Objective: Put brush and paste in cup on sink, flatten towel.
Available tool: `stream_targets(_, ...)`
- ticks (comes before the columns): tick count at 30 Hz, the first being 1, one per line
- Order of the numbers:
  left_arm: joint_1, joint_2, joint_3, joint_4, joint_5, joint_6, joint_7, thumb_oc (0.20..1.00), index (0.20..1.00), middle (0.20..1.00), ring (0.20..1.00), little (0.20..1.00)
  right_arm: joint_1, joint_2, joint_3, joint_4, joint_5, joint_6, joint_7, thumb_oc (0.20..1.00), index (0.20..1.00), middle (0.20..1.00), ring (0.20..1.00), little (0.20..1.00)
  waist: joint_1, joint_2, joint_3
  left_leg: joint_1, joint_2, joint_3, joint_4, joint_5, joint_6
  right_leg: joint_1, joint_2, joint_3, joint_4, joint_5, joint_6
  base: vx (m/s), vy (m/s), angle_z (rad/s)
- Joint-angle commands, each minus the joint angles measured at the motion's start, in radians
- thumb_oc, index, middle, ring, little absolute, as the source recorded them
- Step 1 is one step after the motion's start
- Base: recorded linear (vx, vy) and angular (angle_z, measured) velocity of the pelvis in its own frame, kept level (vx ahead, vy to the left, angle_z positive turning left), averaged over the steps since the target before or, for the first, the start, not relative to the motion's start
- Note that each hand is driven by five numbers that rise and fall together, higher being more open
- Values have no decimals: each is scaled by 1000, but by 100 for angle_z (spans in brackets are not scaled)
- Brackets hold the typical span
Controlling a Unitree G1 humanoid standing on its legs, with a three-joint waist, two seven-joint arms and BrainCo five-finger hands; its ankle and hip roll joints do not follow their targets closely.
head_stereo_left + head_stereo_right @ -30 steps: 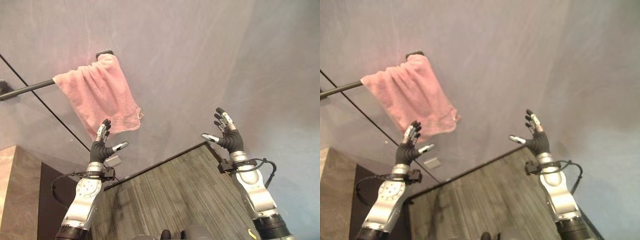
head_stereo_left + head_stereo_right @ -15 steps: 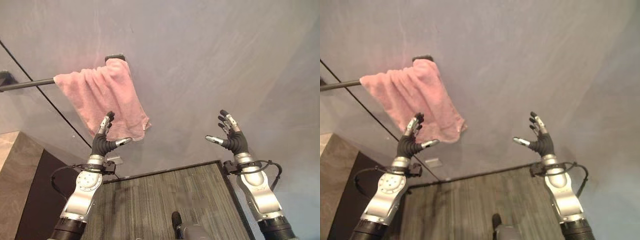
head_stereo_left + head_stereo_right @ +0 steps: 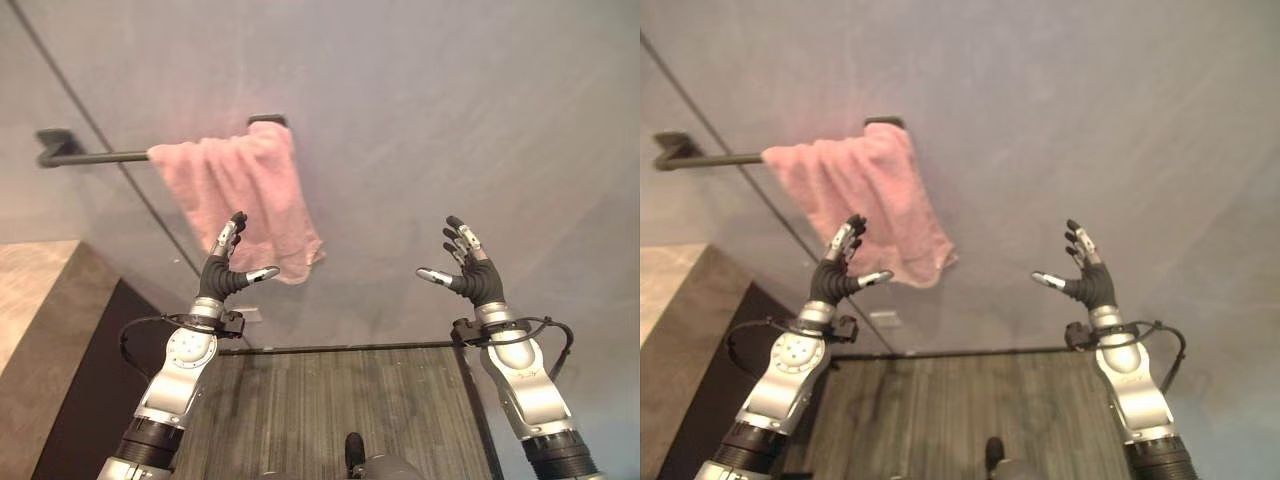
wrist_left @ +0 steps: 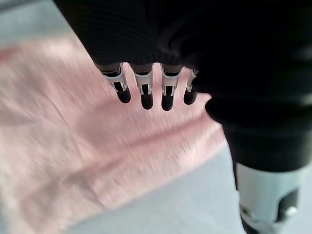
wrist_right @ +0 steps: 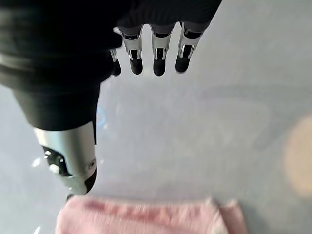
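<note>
Looking at the towel (image 3: 240, 195), it's bunched at the right end of the rail (image 3: 95, 156), so you've got your left hand (image 3: 222, 272) raised just in front of its lower edge, fingers apart and empty. Your right hand (image 3: 470, 272) hangs well apart near bare wall, fingers spread too.

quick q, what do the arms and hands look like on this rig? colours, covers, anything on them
Both arms are silver-grey metal with dark bands near the elbows. Left hand and right hand match: silver fingers with dark tips, a separate thumb, and a dark ribbed cover over the back of the hand and wrist. A round silver disc with small holes sits on the left forearm just below the wrist.
</note>
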State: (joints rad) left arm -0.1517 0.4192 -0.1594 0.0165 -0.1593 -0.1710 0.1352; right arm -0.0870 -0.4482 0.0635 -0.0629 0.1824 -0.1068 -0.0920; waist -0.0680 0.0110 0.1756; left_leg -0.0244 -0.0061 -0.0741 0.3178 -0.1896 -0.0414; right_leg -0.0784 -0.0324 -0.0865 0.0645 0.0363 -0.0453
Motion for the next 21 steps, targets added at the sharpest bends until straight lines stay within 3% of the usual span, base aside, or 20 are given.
stream_targets(1,20,27,43,-44,-38,-54,10,1000,1000,1000,1000,1000,-5,-29,-47,-36,13,-60,-35,1000,1000,1000,1000,1000,2,-2,-32,-6,96,-79,-96,57,-54,128,-27,65,34,-195,124,-23,234,24)
stream_targets(3,25,30,30,-39,-37,-55,-10,1000,1000,1000,1000,1000,8,-24,-68,-28,6,-56,-32,1000,1000,1000,1000,1000,-6,18,-47,34,121,-88,-212,80,-66,126,-37,53,43,-202,145,-10,252,1)
stream_targets(5,27,32,23,-45,-37,-56,-17,1000,1000,1000,1000,1000,18,-21,-75,-26,3,-53,-30,1000,1000,1000,1000,1000,-8,21,-55,46,118,-87,-243,91,-66,124,-49,47,42,-196,151,-2,264,-5)
stream_targets(6,38,40,16,-61,-28,-54,-39,1000,1000,1000,1000,1000,18,-6,-87,-21,-6,-47,-28,1000,1000,1000,1000,1000,-5,13,-74,64,75,-78,-260,70,-44,115,-99,52,19,-157,181,3,296,-9)
stream_targets(15,73,74,65,-90,-23,-64,-42,1000,1000,1000,1000,1000,-50,19,-78,14,-24,-42,-32,1000,1000,1000,1000,1000,42,-17,-77,29,-18,-17,-198,7,25,66,-193,97,-21,-84,242,-63,240,-19)
stream_targets(18,79,89,82,-91,-26,-59,-37,1000,1000,1000,1000,1000,-66,24,-69,23,-21,-42,-34,1000,1000,1000,1000,1000,57,-13,-58,11,-18,9,-189,15,42,16,-148,56,96,-117,224,-89,153,-11)
stream_targets(21,76,84,90,-85,-18,-50,-36,1000,1000,1000,1000,1000,-52,24,-76,10,-22,-49,-32,1000,1000,1000,1000,1000,56,-14,-54,7,-35,9,-190,26,58,12,-46,32,200,-190,172,-23,77,-19)
